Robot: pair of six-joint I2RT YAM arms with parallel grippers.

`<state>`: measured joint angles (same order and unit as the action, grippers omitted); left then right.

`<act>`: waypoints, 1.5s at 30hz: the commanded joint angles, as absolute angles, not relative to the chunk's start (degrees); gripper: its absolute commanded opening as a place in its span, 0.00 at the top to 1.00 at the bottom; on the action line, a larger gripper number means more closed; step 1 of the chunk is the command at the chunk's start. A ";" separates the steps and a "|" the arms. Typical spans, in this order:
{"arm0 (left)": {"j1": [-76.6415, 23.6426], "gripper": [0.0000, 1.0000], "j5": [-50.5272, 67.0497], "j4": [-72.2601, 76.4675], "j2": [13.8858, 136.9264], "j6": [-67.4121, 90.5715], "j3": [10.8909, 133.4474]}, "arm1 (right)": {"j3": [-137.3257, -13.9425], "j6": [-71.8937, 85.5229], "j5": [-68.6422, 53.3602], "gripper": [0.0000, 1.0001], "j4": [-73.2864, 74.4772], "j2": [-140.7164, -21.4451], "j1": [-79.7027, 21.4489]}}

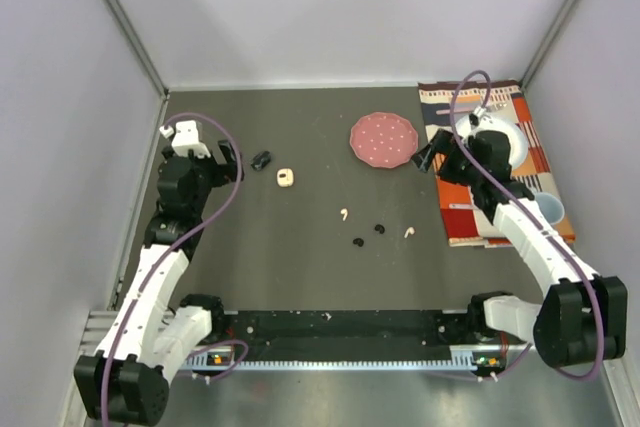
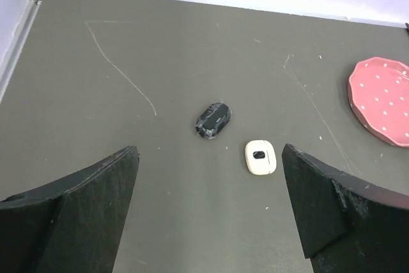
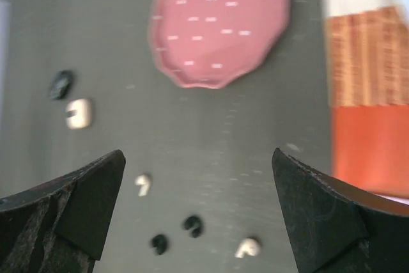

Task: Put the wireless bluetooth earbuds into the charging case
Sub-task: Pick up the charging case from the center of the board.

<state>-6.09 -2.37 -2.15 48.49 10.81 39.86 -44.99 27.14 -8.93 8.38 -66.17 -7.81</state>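
Observation:
Two white earbuds [image 1: 344, 214] [image 1: 409, 232] and two black earbuds [image 1: 380, 228] [image 1: 358, 242] lie loose on the dark table, mid-right. In the right wrist view they show blurred as white [image 3: 144, 183] [image 3: 248, 247] and black [image 3: 192, 225] [image 3: 159, 243]. A white case [image 1: 286, 177] [image 2: 260, 157] and a black case [image 1: 262, 159] [image 2: 213, 120] lie left of centre, both looking closed. My left gripper [image 1: 228, 160] [image 2: 211, 212] is open and empty, just short of the cases. My right gripper [image 1: 428, 155] [image 3: 198, 212] is open and empty, above the table by the pink disc.
A pink dotted disc [image 1: 384, 139] [image 2: 383, 99] [image 3: 217, 20] lies at the back, right of centre. A striped cloth [image 1: 492, 162] [image 3: 370, 94] with a white bowl and a cup covers the right side. Grey walls close in the table on three sides.

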 commanded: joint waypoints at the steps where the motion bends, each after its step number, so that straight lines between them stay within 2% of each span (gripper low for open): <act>1: -5.98 0.01 -3.01 -6.41 46.15 8.27 42.98 | -45.26 35.33 -24.52 0.01 -3.16 -66.88 -10.18; 5: -5.98 0.01 -3.84 -11.23 44.74 9.13 42.62 | -57.89 23.65 -7.62 0.01 14.03 -73.47 -24.39; 7: -5.89 0.01 -7.72 -14.92 44.56 11.77 43.24 | -59.32 23.20 -5.54 0.01 14.59 -75.84 -26.88; 12: -5.98 0.01 -8.42 -20.57 41.94 7.47 41.06 | -61.00 24.08 -1.33 0.01 14.15 -79.09 -31.54; 15: -5.98 0.01 -10.02 -20.48 39.47 7.30 37.97 | -63.27 23.64 -0.18 0.01 14.15 -81.82 -33.39; 27: -5.89 0.01 -18.54 -21.09 38.77 7.73 39.11 | -78.57 23.55 5.88 0.01 14.68 -96.06 -39.81; 33: -5.98 0.01 -24.34 -20.92 39.11 7.73 39.38 | -85.51 23.20 4.75 0.02 16.17 -102.90 -41.57; 40: -5.89 0.01 -24.70 -20.83 40.17 8.17 39.20 | -95.25 24.43 9.21 0.08 19.68 -112.12 -45.17; 45: -5.98 0.01 -25.22 -20.57 40.52 8.00 39.02 | -101.68 27.41 14.76 0.09 22.76 -118.47 -47.55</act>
